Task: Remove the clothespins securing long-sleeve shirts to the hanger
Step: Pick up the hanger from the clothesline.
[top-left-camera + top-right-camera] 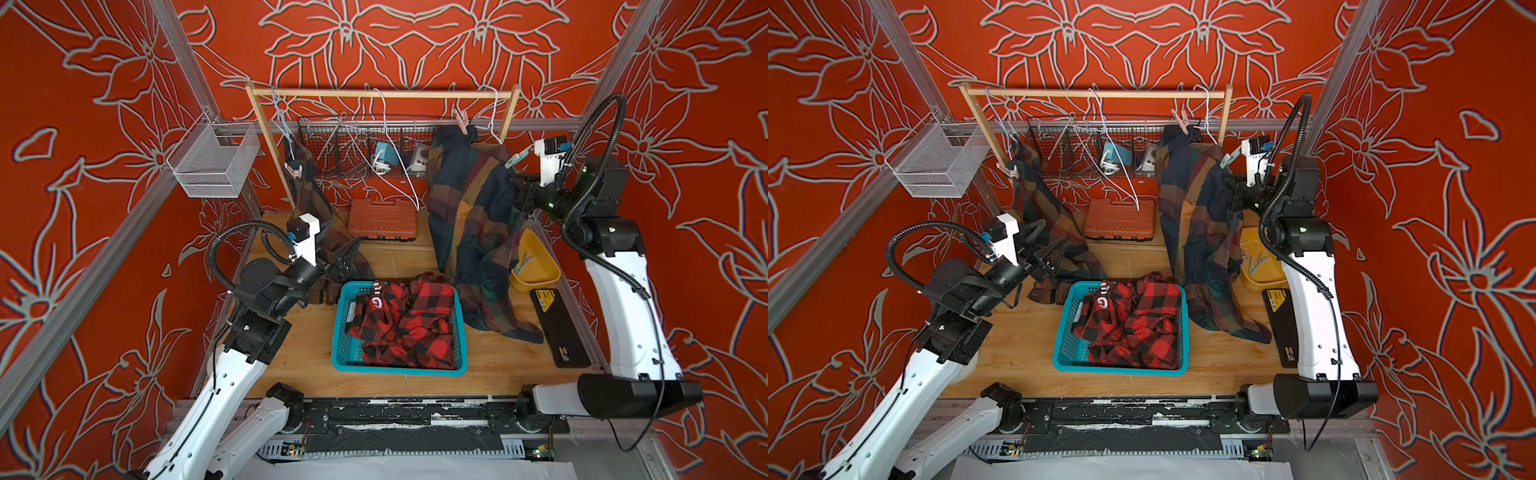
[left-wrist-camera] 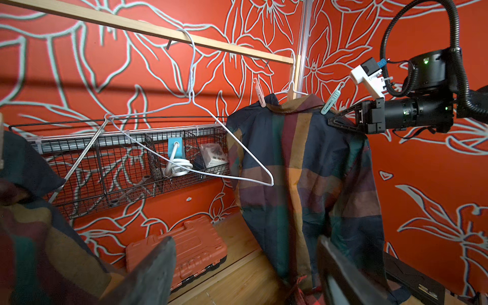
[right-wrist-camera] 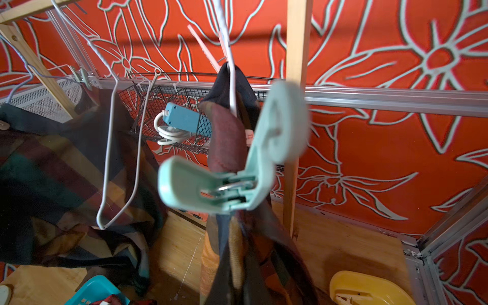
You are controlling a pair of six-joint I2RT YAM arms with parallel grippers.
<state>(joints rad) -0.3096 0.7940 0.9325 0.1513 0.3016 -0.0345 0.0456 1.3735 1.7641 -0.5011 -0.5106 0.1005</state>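
A red check shirt (image 1: 415,328) is contained in the teal basket (image 1: 338,332) at the middle of the worktop (image 1: 299,345). Clothespins (image 1: 524,262) are seen in the yellow bowl (image 1: 542,266) at its right edge. A mint clothespin (image 2: 331,101) is clamped on the hung plaid shirt (image 2: 303,171), beside the closed right fingers (image 2: 343,122). The left fingers (image 2: 153,274) are spread wide.

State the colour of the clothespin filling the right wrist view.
Mint-green clothespin, clearest in the right wrist view.

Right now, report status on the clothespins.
Left gripper open, empty. Right gripper shut at the shoulder of the hanging plaid shirt, beside the mint clothespin. That one and the pink clothespin not yet off. Nothing blocking.
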